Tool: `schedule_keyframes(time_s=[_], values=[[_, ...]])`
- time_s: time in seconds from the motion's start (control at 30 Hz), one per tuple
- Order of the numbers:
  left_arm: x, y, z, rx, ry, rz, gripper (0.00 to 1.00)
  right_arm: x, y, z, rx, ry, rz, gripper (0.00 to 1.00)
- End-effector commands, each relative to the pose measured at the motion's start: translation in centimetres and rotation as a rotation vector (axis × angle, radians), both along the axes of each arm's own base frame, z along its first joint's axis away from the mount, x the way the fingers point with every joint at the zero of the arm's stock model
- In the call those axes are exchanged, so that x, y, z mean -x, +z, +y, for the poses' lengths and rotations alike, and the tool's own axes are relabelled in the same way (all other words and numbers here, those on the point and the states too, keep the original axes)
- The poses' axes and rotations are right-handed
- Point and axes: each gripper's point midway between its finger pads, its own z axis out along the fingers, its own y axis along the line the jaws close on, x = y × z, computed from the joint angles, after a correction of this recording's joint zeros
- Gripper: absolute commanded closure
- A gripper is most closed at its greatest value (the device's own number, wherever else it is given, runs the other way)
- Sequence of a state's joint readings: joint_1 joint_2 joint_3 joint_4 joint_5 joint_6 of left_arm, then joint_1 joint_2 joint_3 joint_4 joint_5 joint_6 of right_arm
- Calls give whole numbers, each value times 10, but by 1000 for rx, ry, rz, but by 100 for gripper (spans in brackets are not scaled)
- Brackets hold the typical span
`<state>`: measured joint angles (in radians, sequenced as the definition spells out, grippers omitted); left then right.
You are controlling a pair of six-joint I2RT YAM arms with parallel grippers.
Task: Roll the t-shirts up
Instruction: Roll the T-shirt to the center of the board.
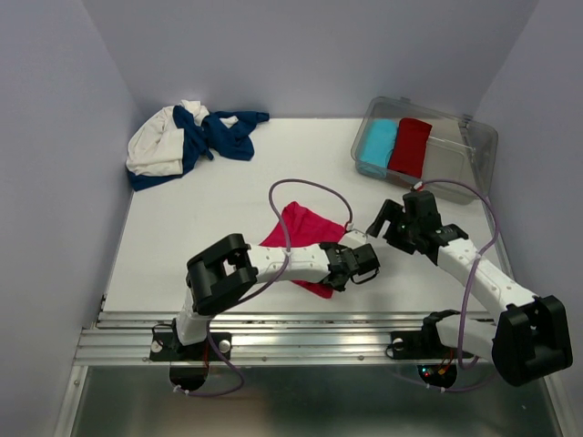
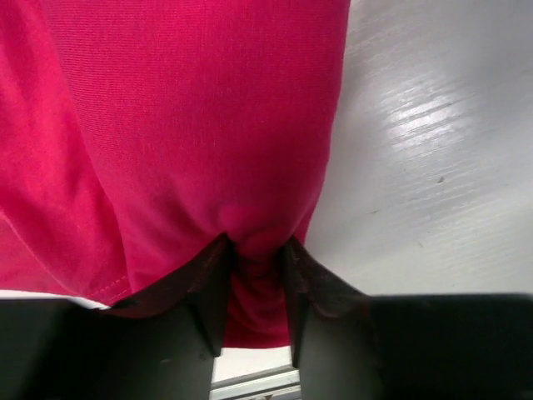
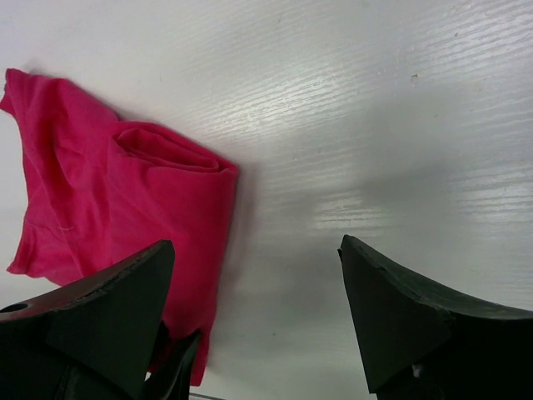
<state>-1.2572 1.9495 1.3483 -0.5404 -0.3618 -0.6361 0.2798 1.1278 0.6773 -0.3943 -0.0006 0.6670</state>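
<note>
A: Pinching the near end of the pink-red t-shirt (image 2: 183, 125) with the left gripper (image 2: 256, 250), jaws narrow, cloth bunching between the fingers (image 2: 208, 300).

B: Lying mid-table (image 1: 209, 218), spreading away from that claw toward the far side, folding over itself along one edge.

A: Hovering the right gripper (image 3: 258, 258) over bare tabletop, jaws gaping wide, gripping nothing.

B: Sitting just beside the shirt's right edge, cloth reaching only the left finger's side.

A: Spotting the navy blue t-shirt (image 1: 223, 132) and cream-white t-shirt (image 1: 155, 146) heaped together at the far left corner, well apart from both claws.
</note>
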Motion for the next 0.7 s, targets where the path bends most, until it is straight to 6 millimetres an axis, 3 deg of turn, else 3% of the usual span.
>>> schedule_keyframes(time_s=[0.0, 0.03, 0.07, 0.1, 0.13, 0.3, 0.37, 0.53, 0.67], values=[[-6, 0, -1, -13, -3, -20, 68, 2, 5, 11, -54, 56, -5, 13], [-4, -2, 2, -11, -11, 0, 87, 3, 10, 21, -97, 104, -18, 12], [-9, 7, -3, 48, -5, -6, 97, 7, 8, 26, -120, 128, -19, 11], [-5, 4, -7, 96, -33, 25, 100, 9, 12, 36, -170, 172, -25, 10], [-1, 4, -1, 98, -45, 50, 100, 12, 13, 41, -194, 193, -25, 9], [-1, 31, -13, 310, -115, 87, 100, 27, 0, 57, -311, 226, 21, 7], [0, 32, -13, 344, -136, 98, 100, 27, 6, 68, -390, 246, 3, 5], [6, 32, -15, 414, -170, 158, 100, 28, -7, 76, -430, 247, 22, 4], [6, 34, -16, 435, -187, 171, 100, 35, -19, 94, -478, 293, 56, 3]])
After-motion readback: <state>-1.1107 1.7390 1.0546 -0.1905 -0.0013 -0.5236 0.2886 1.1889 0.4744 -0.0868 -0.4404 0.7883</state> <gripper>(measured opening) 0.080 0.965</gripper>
